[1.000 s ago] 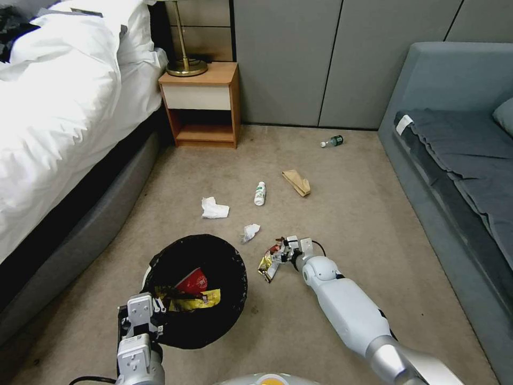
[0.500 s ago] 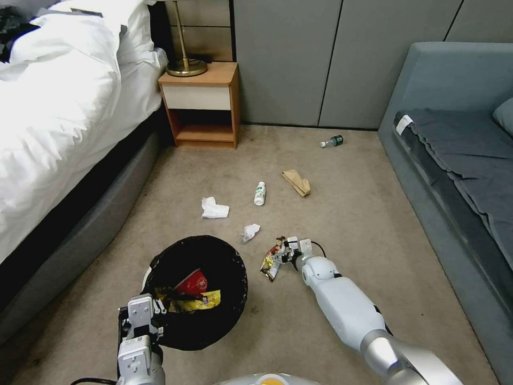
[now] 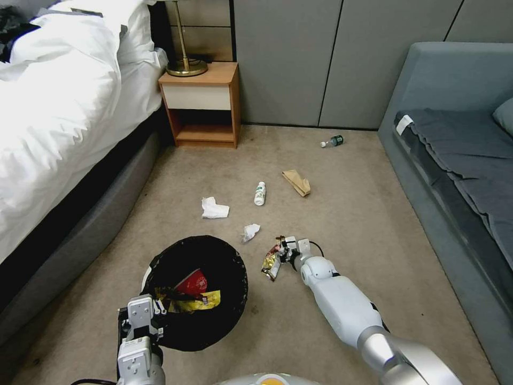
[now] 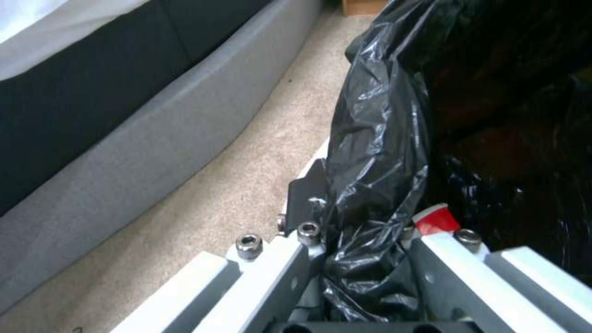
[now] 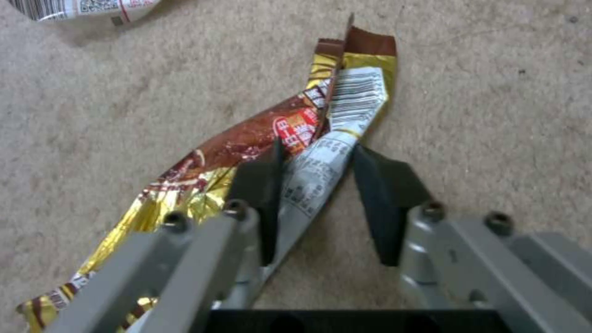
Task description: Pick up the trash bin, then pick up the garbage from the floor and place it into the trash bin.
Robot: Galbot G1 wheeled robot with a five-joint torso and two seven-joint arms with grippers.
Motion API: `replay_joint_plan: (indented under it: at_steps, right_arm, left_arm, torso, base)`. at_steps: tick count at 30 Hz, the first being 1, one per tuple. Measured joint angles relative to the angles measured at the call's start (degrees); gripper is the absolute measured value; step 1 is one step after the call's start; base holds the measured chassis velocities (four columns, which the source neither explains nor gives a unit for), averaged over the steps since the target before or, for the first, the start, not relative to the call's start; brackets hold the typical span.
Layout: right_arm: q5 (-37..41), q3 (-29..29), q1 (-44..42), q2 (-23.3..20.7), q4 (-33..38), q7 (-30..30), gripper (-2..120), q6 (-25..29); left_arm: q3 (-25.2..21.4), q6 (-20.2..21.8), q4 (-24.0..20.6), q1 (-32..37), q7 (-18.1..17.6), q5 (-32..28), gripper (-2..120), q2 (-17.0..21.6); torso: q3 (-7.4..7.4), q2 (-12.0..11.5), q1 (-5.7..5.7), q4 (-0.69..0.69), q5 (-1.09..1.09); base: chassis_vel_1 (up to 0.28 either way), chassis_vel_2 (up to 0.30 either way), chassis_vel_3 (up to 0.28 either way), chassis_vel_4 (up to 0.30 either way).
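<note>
- Change since the previous frames: your right gripper [image 3: 281,255] and its forearm have shifted slightly left and a little farther from the robot; the gripper is closing on the gold-and-brown snack wrapper [image 3: 270,262]. The bin, the left arm and the loose litter lie as before.
- Right gripper [image 5: 314,185], wrist view: the two dark pads stand a little apart, one on each side of the snack wrapper [image 5: 296,152]; the left-hand pad touches it, the other shows a narrow gap. The wrapper lies twisted on the beige carpet [image 3: 347,214], barcode panel up.
- Left gripper [image 3: 140,321]: clamped on the near rim of the trash bin [image 3: 235,299]; in the wrist view its fingers [image 4: 271,259] pinch the crinkled black bag [image 4: 376,138] folded over the rim.
- Trash bin contents: a red packet [image 3: 193,280] and a yellow wrapper [image 3: 200,300] lie inside the black liner.
- Surroundings: a crumpled tissue [image 3: 249,231] lies between bin and wrapper; farther off, a second tissue [image 3: 214,208], a white bottle [image 3: 259,193], a brown paper bag [image 3: 297,182] and a small dark bottle [image 3: 332,141] near the wall.
- Bounds: the bed [image 3: 64,107] on your left, the nightstand [image 3: 200,104] ahead, the grey sofa [image 3: 459,139] on your right.
</note>
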Motion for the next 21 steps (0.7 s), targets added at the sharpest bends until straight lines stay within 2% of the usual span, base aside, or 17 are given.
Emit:
replay_joint_plan:
  at_steps: [2,3,5,7,15,21]
  right_arm:
    - [-0.18,0.13,-0.13,-0.23,-0.02,-0.12,17,0.32]
    - [-0.18,0.13,-0.13,-0.23,-0.02,-0.12,17,0.32]
    - [-0.30,0.31,-0.46,-0.71,0.06,-0.28,3,0.60]
    - [-0.32,0.37,-0.57,-0.88,0.16,-0.31,0,0.68]
    - [-0.52,0.57,-0.98,-1.65,0.73,-0.34,0,1.46]
    - [0.99,0.87,-2.72,-2.41,5.14,1.51,0,3.00]
  left_arm:
    - [0.04,-0.04,0.00,-0.04,0.00,0.02,2,-0.01]
    - [0.04,-0.04,0.00,-0.04,0.00,0.02,2,-0.01]
    - [0.18,-0.08,0.00,-0.12,0.00,0.07,2,-0.01]
    - [0.28,-0.09,0.00,-0.14,0.00,0.09,2,0.00]
    - [0.55,-0.11,0.04,-0.25,0.00,0.24,2,-0.03]
    - [0.59,-0.10,0.06,-0.53,0.03,0.18,2,0.05]
  torso:
    - [0.00,0.00,0.00,0.00,0.00]
    - [0.00,0.00,0.00,0.00,0.00]
    - [0.00,0.00,0.00,0.00,0.00]
    - [0.00,0.00,0.00,0.00,0.00]
    - [0.00,0.00,0.00,0.00,0.00]
    - [0.00,0.00,0.00,0.00,0.00]
  base:
    - [0.000,0.000,0.000,0.000]
    - [0.000,0.000,0.000,0.000]
    - [0.000,0.000,0.000,0.000]
    - [0.000,0.000,0.000,0.000]
    - [0.000,0.000,0.000,0.000]
    - [0.000,0.000,0.000,0.000]
